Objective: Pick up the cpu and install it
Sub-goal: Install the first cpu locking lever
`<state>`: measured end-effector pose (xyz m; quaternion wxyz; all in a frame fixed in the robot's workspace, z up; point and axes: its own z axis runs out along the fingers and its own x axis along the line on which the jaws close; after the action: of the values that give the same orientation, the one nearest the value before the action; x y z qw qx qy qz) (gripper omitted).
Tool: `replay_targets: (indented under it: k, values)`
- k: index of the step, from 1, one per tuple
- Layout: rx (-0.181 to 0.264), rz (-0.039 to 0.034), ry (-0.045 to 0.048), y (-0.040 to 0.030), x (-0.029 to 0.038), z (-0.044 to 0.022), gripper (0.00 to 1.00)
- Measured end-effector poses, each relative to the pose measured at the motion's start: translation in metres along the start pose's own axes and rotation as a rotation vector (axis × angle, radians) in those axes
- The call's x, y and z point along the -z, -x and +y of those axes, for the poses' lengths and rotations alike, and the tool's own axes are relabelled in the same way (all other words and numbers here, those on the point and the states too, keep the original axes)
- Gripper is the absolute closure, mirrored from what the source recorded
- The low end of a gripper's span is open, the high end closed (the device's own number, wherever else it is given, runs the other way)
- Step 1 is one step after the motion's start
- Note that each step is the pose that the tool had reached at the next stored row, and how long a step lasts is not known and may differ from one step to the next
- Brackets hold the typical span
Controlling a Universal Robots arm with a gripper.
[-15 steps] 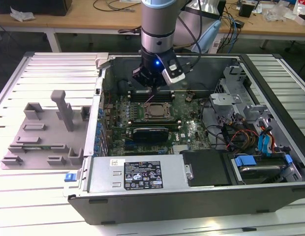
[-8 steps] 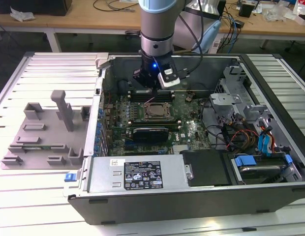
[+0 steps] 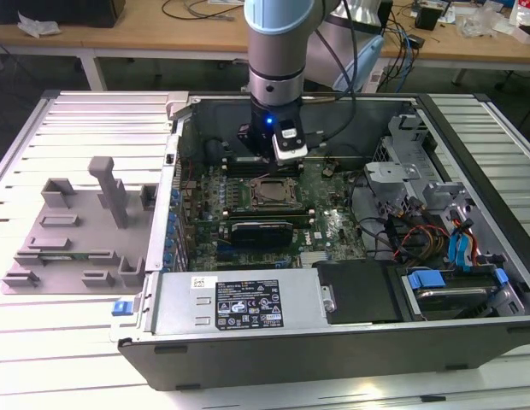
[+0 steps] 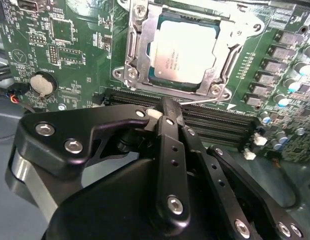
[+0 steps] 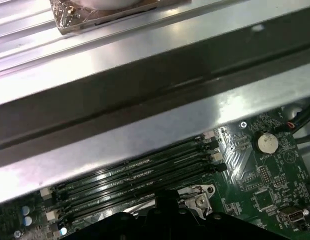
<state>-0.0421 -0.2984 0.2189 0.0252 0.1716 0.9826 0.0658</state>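
The jaws (image 4: 167, 112) are drawn together with nothing between them, their tips poised just above the memory slots (image 4: 215, 122) beside the socket frame (image 4: 140, 55). The cpu (image 4: 182, 45) already lies inside that frame, silvery top up, apart from the jaws. In the exterior view the arm hangs over the motherboard (image 3: 325, 226) inside the open computer case (image 3: 470, 325), which rests on the slatted table (image 3: 94, 120); the gray tray (image 3: 73, 226) sits well off toward that view's left.

1 risk from here: the chip looks square in its seat, though the view cannot confirm it is fully down, and a tilted chip could bend socket pins if pressed. Another: the tips are close to the slots' latches, so a sideways drift could clip them or nearby capacitors (image 4: 290, 97).
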Motion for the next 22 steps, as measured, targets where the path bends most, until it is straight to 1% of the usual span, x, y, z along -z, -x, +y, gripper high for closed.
replay_targets:
  k: [10,12,15,17,22]
  values:
    - [-0.055,-0.0077,-0.0014,-0.0036,-0.0047,0.0094,0.89]
    - [-0.063,-0.0088,-0.0017,-0.0036,-0.0063,0.0093,0.89]
    - [-0.084,-0.0118,-0.0029,-0.0039,-0.0124,0.0085,0.89]
    - [-0.092,-0.0131,-0.0035,-0.0039,-0.0149,0.0081,0.89]
    - [-0.101,-0.0146,-0.0039,-0.003,-0.0157,0.0062,0.89]
